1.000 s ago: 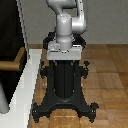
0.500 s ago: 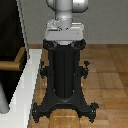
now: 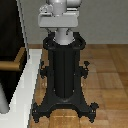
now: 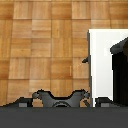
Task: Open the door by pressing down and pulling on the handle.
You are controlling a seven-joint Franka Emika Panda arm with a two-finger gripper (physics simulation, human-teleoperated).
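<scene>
The door [image 3: 9,35] is a very dark panel at the exterior view's left, standing on a white base [image 3: 27,82]. The brass-tan handle [image 3: 11,65] sticks out from it with its bent elbow [image 3: 20,56] towards the pedestal. The handle looks level. My arm [image 3: 59,17] is folded high above the black pedestal [image 3: 64,75], apart from the handle. My gripper's fingers show in the wrist view. In the wrist view they stand wide apart above a dark grey band [image 4: 64,117] along one edge. The white base [image 4: 102,65] and a dark door part [image 4: 120,65] show there too.
A grey vertical pole [image 3: 20,22] stands at the door's edge, and a grey rounded post [image 3: 3,102] at the exterior view's lower left. The pedestal's splayed feet [image 3: 45,107] spread over the wooden floor [image 3: 110,75] and also show in the wrist view [image 4: 60,97].
The arm's upper links have turned and drawn up over the pedestal. The door and handle have not moved.
</scene>
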